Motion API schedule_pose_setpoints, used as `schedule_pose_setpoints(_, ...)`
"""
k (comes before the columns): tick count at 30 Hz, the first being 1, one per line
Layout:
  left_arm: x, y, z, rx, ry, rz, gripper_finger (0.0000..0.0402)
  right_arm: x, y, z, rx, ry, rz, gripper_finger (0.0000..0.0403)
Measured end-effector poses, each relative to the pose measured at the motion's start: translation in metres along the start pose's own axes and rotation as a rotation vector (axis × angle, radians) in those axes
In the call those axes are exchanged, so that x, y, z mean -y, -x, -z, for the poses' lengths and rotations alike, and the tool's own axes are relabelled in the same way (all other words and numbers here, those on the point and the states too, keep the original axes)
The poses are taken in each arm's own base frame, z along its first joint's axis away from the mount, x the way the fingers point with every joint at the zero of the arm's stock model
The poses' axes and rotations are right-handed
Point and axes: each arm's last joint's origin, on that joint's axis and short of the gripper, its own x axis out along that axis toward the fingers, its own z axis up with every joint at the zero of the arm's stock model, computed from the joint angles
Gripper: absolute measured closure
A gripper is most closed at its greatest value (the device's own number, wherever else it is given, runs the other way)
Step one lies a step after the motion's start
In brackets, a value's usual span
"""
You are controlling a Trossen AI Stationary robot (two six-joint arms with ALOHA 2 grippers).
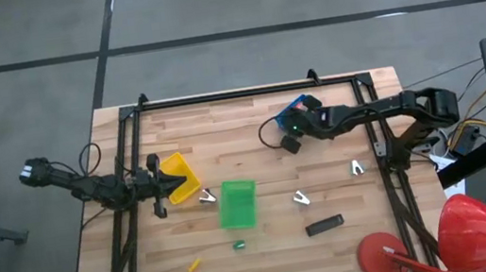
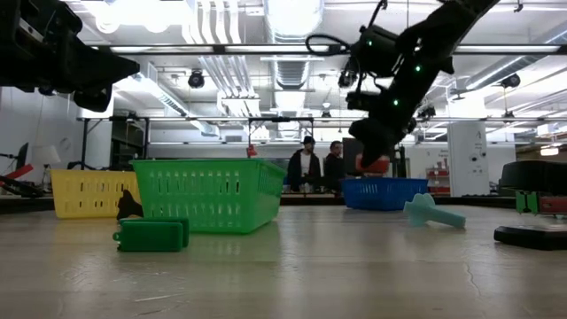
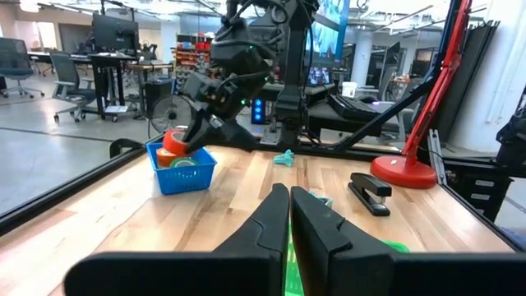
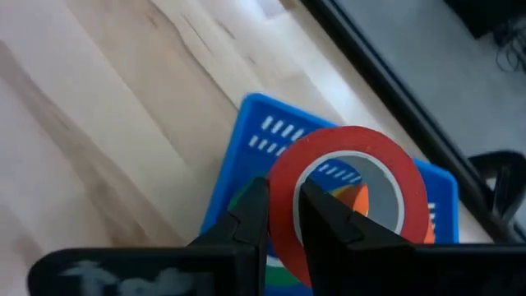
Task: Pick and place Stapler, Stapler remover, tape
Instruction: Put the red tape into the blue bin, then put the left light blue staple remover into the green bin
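My right gripper is shut on the red tape roll just above the blue basket at the table's far right. An orange roll and a green roll lie inside that basket. The black stapler lies flat on the table near the near edge, right of the green basket. Three pale staple removers lie on the wood. My left gripper is shut and waits over the yellow basket. My right gripper pinches the red roll's wall with one finger inside the open centre and one outside. It comes from above, slanting down. The roll is lifted clear and hangs at the fingertips over the blue basket's rim.
A small green object and a small yellow one lie near the table's near edge. A red lamp base stands at the near right corner. A black frame borders the table. People stand in the room behind.
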Motion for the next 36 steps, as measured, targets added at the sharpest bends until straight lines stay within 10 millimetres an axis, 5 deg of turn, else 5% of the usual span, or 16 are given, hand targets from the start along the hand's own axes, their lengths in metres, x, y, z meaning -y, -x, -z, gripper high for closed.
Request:
schedule_pose_setpoints(23, 0.000, 0.000, 0.000, 0.000, 0.000, 0.000, 0.0382, -0.004, -0.016, 0.012, -0.070, -0.018, -0.029, 0.0348)
schedule_pose_setpoints(36, 0.000, 0.000, 0.000, 0.000, 0.000, 0.000, 0.0381, -0.003, -0.014, 0.010, -0.055, -0.006, -0.031, 0.0237)
